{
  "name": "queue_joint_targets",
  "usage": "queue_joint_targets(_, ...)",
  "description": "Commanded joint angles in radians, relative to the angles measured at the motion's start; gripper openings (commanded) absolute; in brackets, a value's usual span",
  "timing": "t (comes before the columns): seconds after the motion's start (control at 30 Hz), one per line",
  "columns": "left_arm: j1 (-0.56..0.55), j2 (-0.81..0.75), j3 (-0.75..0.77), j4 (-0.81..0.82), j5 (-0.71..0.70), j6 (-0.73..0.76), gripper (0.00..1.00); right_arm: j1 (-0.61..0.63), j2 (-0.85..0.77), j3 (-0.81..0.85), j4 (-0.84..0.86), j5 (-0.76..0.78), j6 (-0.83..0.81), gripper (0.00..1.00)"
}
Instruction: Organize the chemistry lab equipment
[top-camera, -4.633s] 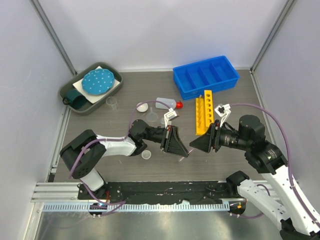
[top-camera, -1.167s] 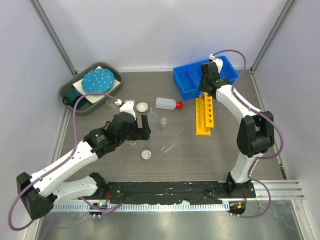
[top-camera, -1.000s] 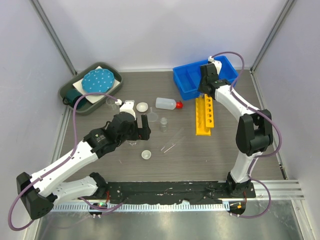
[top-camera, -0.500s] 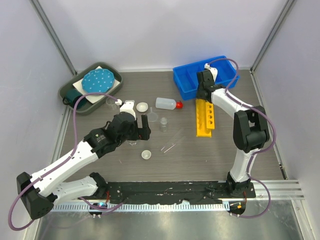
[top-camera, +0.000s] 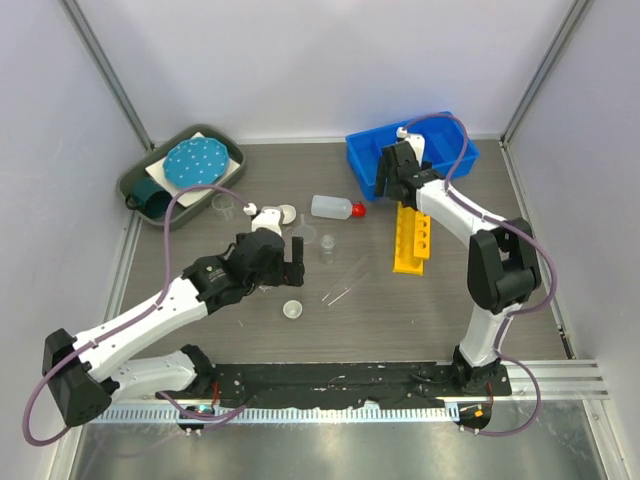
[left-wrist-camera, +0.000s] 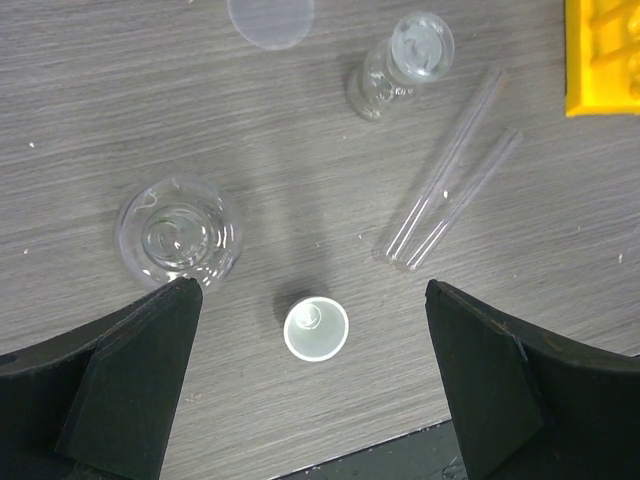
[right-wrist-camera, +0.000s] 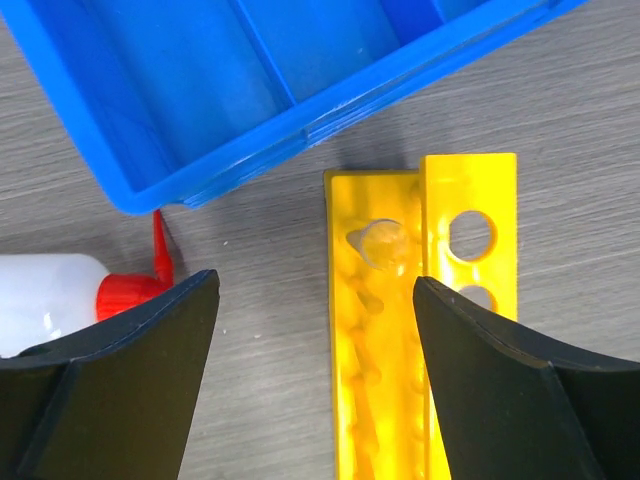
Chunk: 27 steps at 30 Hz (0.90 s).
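My left gripper (left-wrist-camera: 315, 385) hangs open above a small white dish (left-wrist-camera: 316, 329), which lies between its fingers but below them. A round clear flask (left-wrist-camera: 180, 232), a small stoppered flask (left-wrist-camera: 400, 62) and two glass tubes (left-wrist-camera: 450, 175) lie around it. In the top view this left gripper (top-camera: 290, 258) is mid-table. My right gripper (right-wrist-camera: 318, 370) is open and empty over the far end of the yellow rack (right-wrist-camera: 400, 330), where a glass tube (right-wrist-camera: 383, 243) stands in the end hole. The blue bin (right-wrist-camera: 250, 90) and the red-capped bottle (right-wrist-camera: 60, 295) lie close by.
A dark green tray (top-camera: 150, 195) with a teal dotted disc sits at the back left, and a clear beaker (top-camera: 222, 204) stands beside it. Another white dish (top-camera: 285, 214) and a funnel (top-camera: 305, 233) lie near the bottle (top-camera: 330, 207). Walls close in the table on three sides.
My right gripper has opened and moved back from mid-table to the rack's far end. My left arm has shifted to the left, now open.
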Motion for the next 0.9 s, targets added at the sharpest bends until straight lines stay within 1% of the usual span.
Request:
queue_joint_targets(0.0,-0.046,0.043,0.061,-0.005,-0.069,0.019,1.00,0.039,-0.211,0.031,-0.040,0.114,-0.026,0.85)
queue_joint_targets(0.07,-0.084,0.069,0.073,-0.011,-0.100,0.019,1.00,0.065,-0.263,0.006,-0.067,0.125,-0.023,0.87)
queue_joint_targets(0.13,-0.127,0.123,0.092,-0.011,-0.136,0.019,1.00,0.099,-0.347,-0.027,-0.083,0.134,-0.021,0.87)
queue_joint_targets(0.23,-0.161,0.215,0.113,0.004,-0.155,0.019,0.99,0.137,-0.447,-0.066,-0.156,0.142,-0.006,0.88)
queue_joint_targets(0.3,-0.170,0.250,0.118,0.037,-0.150,0.033,0.93,0.182,-0.492,-0.093,-0.176,0.140,0.009,0.88)
queue_joint_targets(0.33,-0.178,0.281,0.116,0.053,-0.150,0.041,0.88,0.202,-0.518,-0.124,-0.191,0.148,0.015,0.87)
queue_joint_targets(0.37,-0.180,0.293,0.112,0.085,-0.137,0.050,0.86,0.246,-0.564,-0.144,-0.199,0.161,0.023,0.88)
queue_joint_targets(0.43,-0.180,0.325,0.104,0.107,-0.138,0.072,0.82,0.288,-0.621,-0.211,-0.204,0.175,0.060,0.88)
queue_joint_targets(0.47,-0.181,0.336,0.099,0.136,-0.134,0.081,0.79,0.327,-0.674,-0.231,-0.204,0.180,0.069,0.88)
queue_joint_targets(0.57,-0.183,0.372,0.092,0.188,-0.109,0.099,0.73,0.363,-0.754,-0.287,-0.228,0.186,0.103,0.88)
queue_joint_targets(0.73,-0.195,0.445,0.104,0.243,-0.097,0.133,0.69,0.414,-0.793,-0.313,-0.284,0.203,0.120,0.88)
queue_joint_targets(0.87,-0.196,0.519,0.116,0.297,-0.085,0.153,0.67,0.435,-0.822,-0.347,-0.279,0.195,0.134,0.87)
